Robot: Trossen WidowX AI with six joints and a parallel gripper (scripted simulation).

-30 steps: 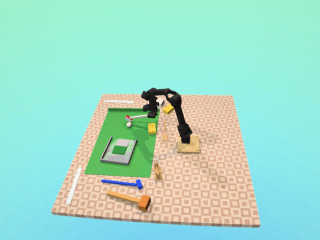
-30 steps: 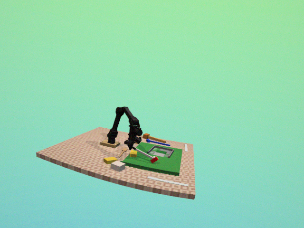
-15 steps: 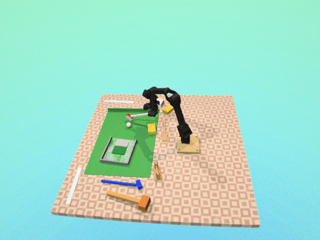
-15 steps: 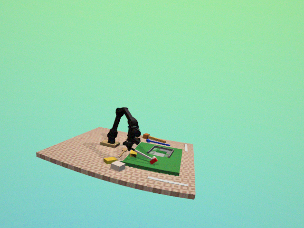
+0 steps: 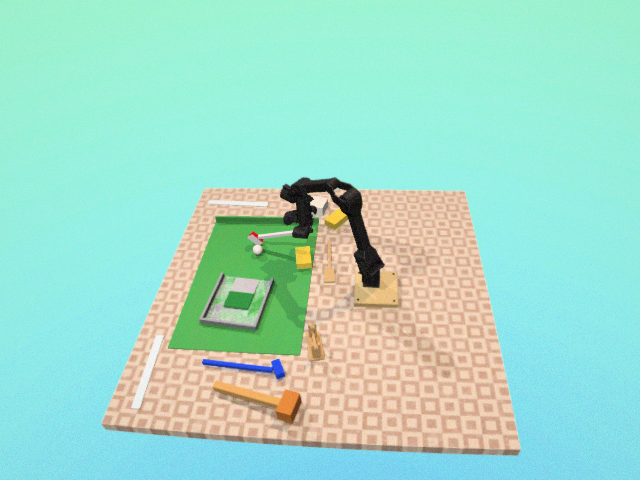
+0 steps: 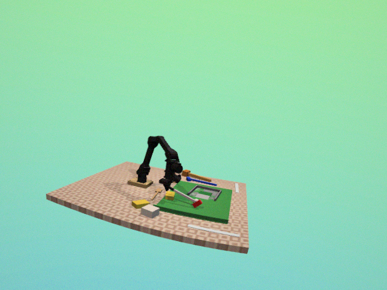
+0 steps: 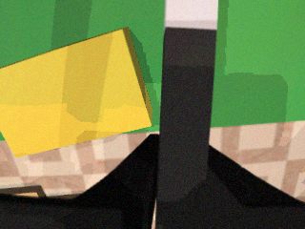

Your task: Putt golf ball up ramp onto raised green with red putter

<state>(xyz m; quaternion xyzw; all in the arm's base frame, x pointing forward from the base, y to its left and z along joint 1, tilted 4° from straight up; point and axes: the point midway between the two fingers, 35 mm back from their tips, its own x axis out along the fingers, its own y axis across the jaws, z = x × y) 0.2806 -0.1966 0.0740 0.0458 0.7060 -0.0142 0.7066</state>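
Red-headed putter (image 5: 269, 236) with pale grey shaft: I log it clenched at the grip end in my black jaws, shaft slanting down over the green felt mat (image 5: 227, 320), head just above and beside the ball. Checkered tan surface (image 5: 413, 310): carries everything. Grey-walled raised green (image 5: 236, 301): on the mat, well apart from the ball. Yellow block (image 5: 303, 256): at the mat's edge. Small white golf ball (image 5: 257, 249): resting on the mat.
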